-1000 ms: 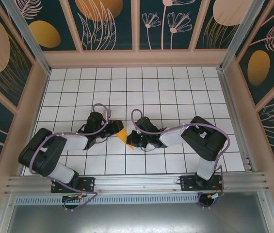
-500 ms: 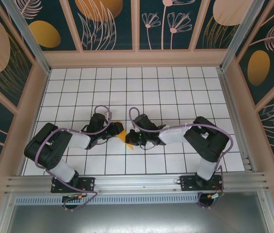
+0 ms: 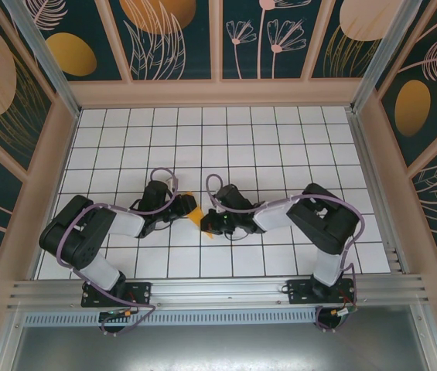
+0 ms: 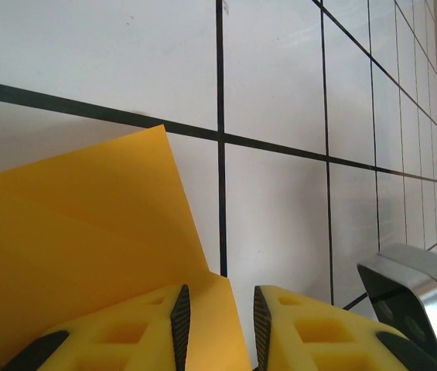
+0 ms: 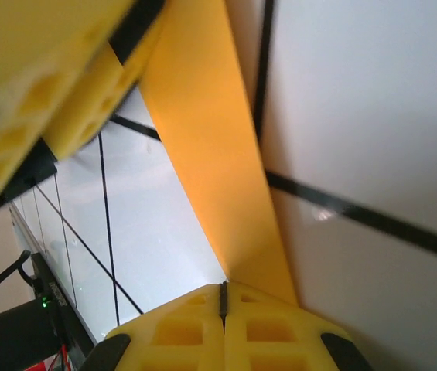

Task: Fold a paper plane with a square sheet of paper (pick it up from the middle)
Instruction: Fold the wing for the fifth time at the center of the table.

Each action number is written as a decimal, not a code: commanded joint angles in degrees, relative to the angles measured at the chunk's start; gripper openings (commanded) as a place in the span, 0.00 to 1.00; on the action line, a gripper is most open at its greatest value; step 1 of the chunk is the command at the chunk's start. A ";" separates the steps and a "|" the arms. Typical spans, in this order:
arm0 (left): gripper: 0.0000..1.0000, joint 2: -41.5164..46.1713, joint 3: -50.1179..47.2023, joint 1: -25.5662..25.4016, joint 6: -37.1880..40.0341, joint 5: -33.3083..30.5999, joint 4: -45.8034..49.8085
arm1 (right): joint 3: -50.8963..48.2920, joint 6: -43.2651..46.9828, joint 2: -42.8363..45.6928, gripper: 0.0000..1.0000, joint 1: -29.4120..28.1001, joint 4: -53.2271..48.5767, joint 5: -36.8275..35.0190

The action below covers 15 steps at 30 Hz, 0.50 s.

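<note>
Top external view showed the folded paper (image 3: 194, 217) near the middle of the counter (image 3: 280, 139), between the left hand (image 3: 189, 205) and the right hand (image 3: 205, 222). Left wrist view had the left hand's fingers slightly parted, a paper corner lying between them. Right wrist view showed the right hand pressed together, its fingertips on top of the paper's narrow end.

No lettering, number, brand or sign can be read. The worktop (image 3: 280, 139) carries plain black grid lines. The walls (image 3: 172, 39) carry a printed pattern of leaves, flowers and ovals. The orange-yellow paper (image 4: 71, 232) is blank on the faces that show.
</note>
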<state>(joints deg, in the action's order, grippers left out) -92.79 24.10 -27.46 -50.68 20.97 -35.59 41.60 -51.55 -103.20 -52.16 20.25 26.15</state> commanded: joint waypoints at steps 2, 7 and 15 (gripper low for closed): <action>0.30 -1.86 -1.61 0.25 0.40 -4.93 5.10 | -6.78 -1.84 3.73 0.00 -0.11 -2.88 2.57; 0.30 -2.21 -1.52 0.22 0.41 -4.46 4.75 | -9.90 -1.18 6.34 0.01 -0.89 -7.30 0.75; 0.32 -1.96 -0.96 0.22 1.78 -2.71 4.72 | -5.75 2.03 14.20 0.00 -0.16 -12.68 -3.91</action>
<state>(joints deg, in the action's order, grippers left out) -92.90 24.10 -27.44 -50.63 20.95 -35.94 33.41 -51.66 -92.14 -52.34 12.58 25.04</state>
